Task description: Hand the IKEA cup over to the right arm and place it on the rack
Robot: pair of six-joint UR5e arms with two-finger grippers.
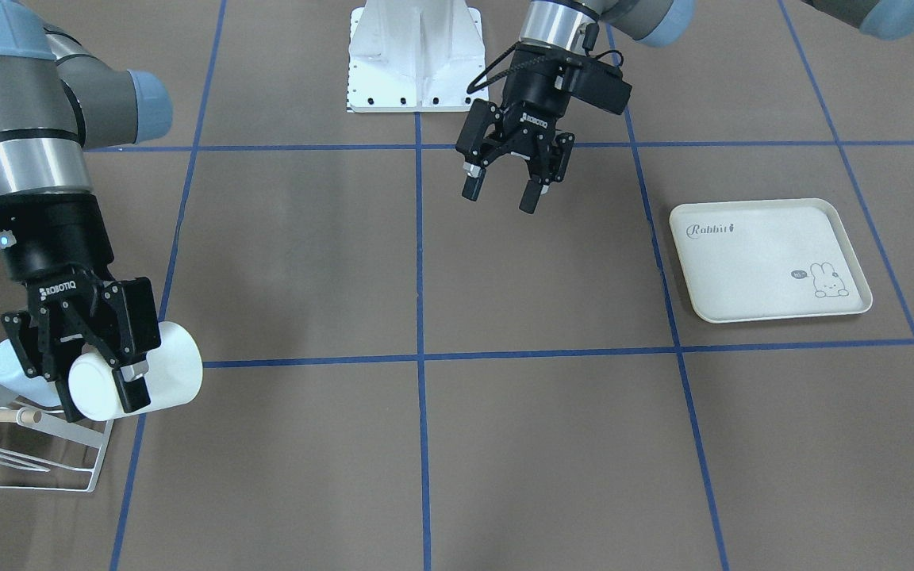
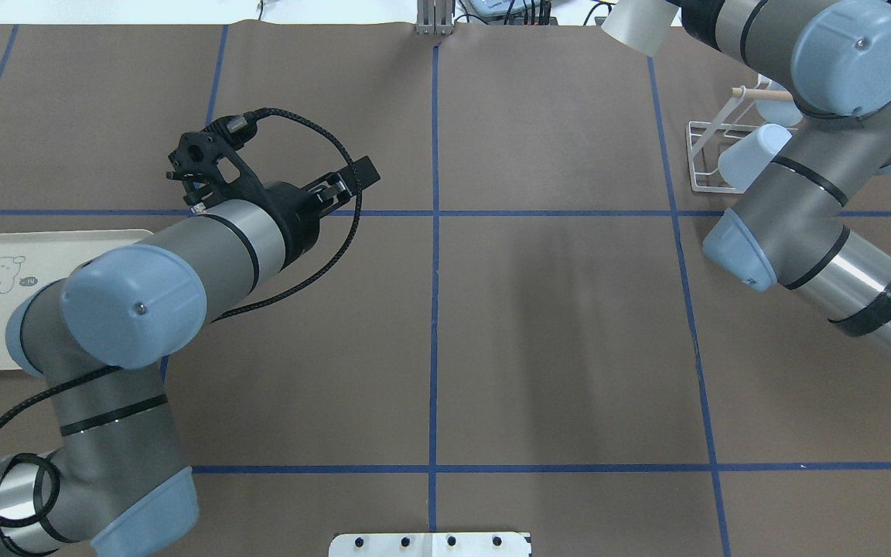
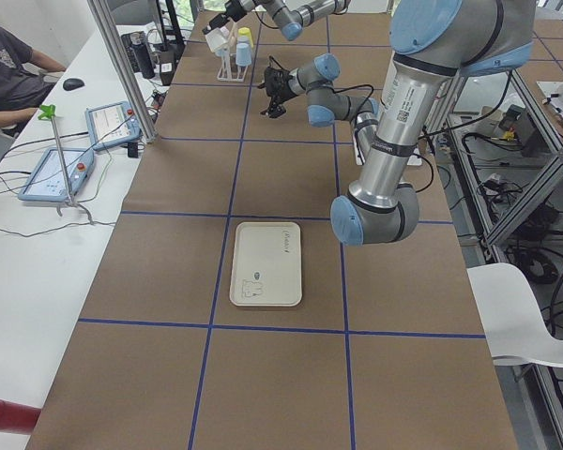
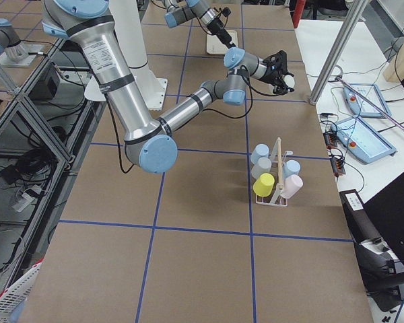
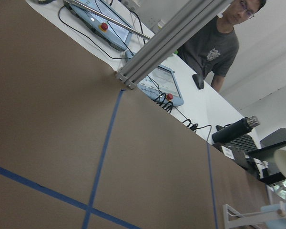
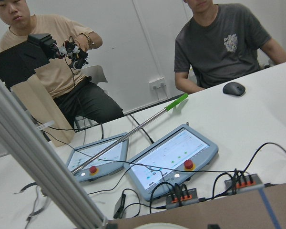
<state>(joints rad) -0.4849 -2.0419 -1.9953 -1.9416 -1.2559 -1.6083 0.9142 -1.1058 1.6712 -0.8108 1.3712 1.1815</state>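
Where the white wire rack point(image 1: 97, 460) sits at the near corner of the bench point(image 1: 552, 444), right end effector point(image 1: 100, 399) grips the white IKEA cup point(image 1: 167, 361) sideways in the air, clear of it. Farther back: left end effector point(image 1: 501, 195) spread open, empty.

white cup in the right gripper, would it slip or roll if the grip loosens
Probably. The white cup looks smooth and round, pinched between two narrow fingers of the right gripper, so it could twist. Held on its side, it would likely roll if dropped on the flat table. It shows no dent under the grip, so probably rigid.
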